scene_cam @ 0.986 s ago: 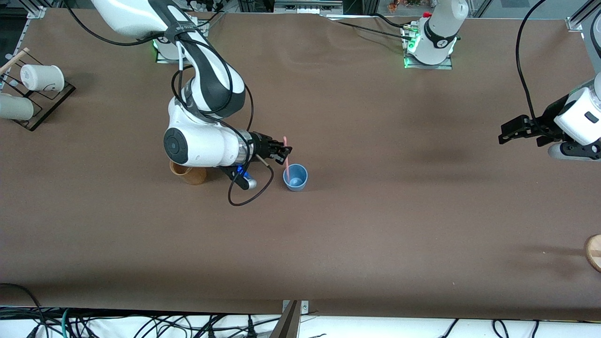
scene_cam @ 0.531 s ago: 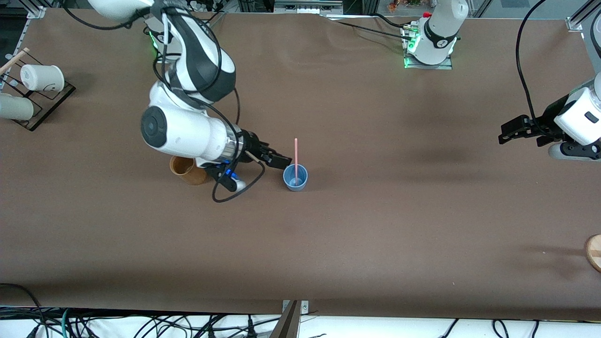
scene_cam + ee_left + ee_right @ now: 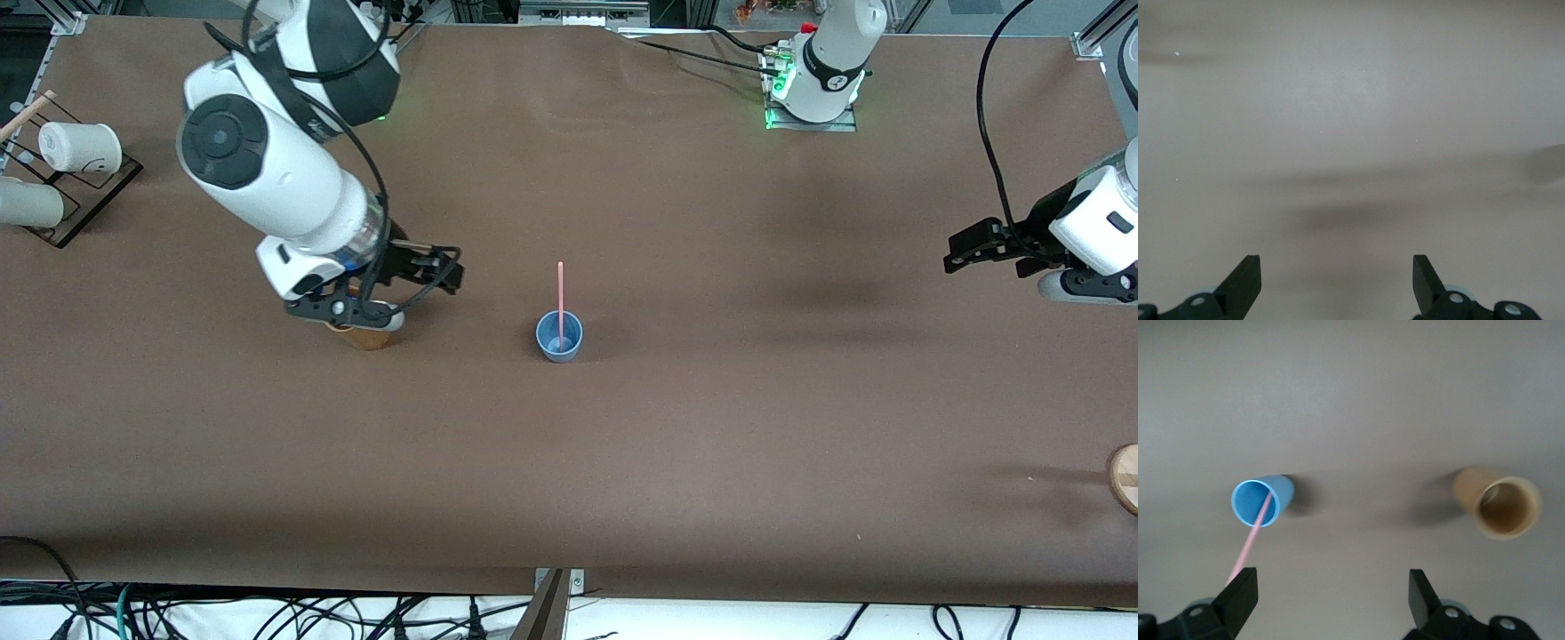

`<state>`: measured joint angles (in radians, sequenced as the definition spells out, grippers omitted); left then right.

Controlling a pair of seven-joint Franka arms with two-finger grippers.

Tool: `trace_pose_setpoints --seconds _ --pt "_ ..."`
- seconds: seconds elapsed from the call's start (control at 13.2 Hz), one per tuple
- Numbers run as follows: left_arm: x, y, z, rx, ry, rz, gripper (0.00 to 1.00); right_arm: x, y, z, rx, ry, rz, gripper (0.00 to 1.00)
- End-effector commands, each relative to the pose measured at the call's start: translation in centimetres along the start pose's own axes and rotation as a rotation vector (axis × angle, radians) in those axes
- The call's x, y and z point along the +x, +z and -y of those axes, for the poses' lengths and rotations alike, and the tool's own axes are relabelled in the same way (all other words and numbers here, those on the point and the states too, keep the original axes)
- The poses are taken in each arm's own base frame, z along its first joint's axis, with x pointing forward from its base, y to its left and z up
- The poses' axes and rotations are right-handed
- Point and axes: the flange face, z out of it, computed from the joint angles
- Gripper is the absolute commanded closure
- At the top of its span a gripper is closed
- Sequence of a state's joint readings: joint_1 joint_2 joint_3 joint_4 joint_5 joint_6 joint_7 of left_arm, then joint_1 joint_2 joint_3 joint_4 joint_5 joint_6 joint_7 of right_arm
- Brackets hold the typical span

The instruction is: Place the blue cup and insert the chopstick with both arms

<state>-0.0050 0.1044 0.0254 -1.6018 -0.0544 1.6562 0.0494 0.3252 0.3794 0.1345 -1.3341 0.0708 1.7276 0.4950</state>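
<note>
The blue cup (image 3: 559,338) (image 3: 1262,500) stands upright near the table's middle. The pink chopstick (image 3: 560,292) (image 3: 1252,535) stands in it, leaning on the rim, with nothing holding it. My right gripper (image 3: 451,271) (image 3: 1331,588) hangs open and empty above the table between the blue cup and the orange-brown cup (image 3: 366,337) (image 3: 1500,506). At the left arm's end of the table my left gripper (image 3: 952,252) (image 3: 1337,275) waits, open and empty, over bare tabletop.
The right arm's hand partly covers the orange-brown cup in the front view. Two white cups (image 3: 81,147) (image 3: 28,204) lie on a black rack (image 3: 92,190) at the right arm's end. A wooden disc (image 3: 1125,476) sits at the table's edge near the left arm's end.
My right gripper opened and let go of the chopstick, which now stands in the blue cup. The right arm then rose and drew back toward the orange-brown cup. The left arm stayed still.
</note>
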Motion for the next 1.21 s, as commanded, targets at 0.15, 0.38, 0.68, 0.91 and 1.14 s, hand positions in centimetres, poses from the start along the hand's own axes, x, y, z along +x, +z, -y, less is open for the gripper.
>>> trace_pose_setpoints --seconds 0.15,0.38,0.68,0.91,1.14 --pt "0.3 -0.4 -0.2 -0.011 -0.003 -0.006 0.0 -1.9 -4.5 -12.4 -0.131 -0.384 0.026 0.0" --pt "0.3 -0.4 -0.2 -0.011 -0.003 -0.006 0.0 -3.6 -5.4 -19.3 -0.141 -0.295 -0.035 0.0" --pt "0.3 -0.4 -0.2 -0.011 -0.003 -0.006 0.0 -3.3 -7.2 -25.0 -0.115 -0.191 -0.05 0.0" --pt "0.3 -0.4 -0.2 -0.011 -0.003 -0.006 0.0 -3.7 -8.1 -27.2 -0.056 -0.136 -0.012 0.0" --pt "0.3 -0.4 -0.2 -0.011 -0.003 -0.006 0.0 -3.6 -7.9 -27.1 -0.058 -0.132 -0.01 0.0"
